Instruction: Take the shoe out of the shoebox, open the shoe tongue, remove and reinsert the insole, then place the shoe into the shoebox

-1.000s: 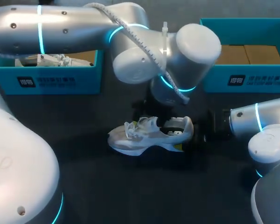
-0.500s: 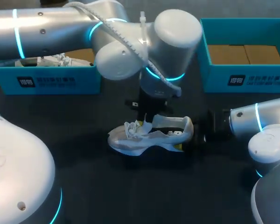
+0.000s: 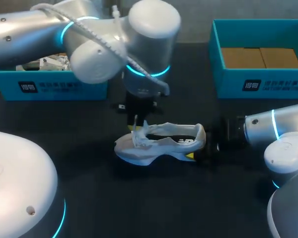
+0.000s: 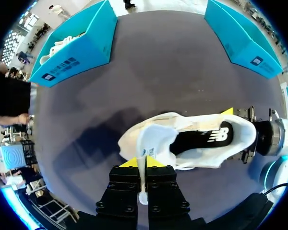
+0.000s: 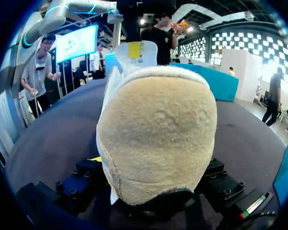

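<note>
Dark matte table (image 3: 154, 208) filling head view, running out past lower and side edges. Surface lying flat, plain, unpatterned. Soft shadow (image 4: 93, 139) spreading across tabletop middle in left wrist view. Even light falling over surface.

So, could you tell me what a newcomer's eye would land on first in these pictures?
First, the white sneaker standing mid-table, gripped at both ends: the left tool is shut on its tongue, which stands up, and the right tool clamps the heel. Then the two teal boxes at the back: the left shoebox holds another white shoe, while the right shoebox shows only its cardboard floor.
</note>
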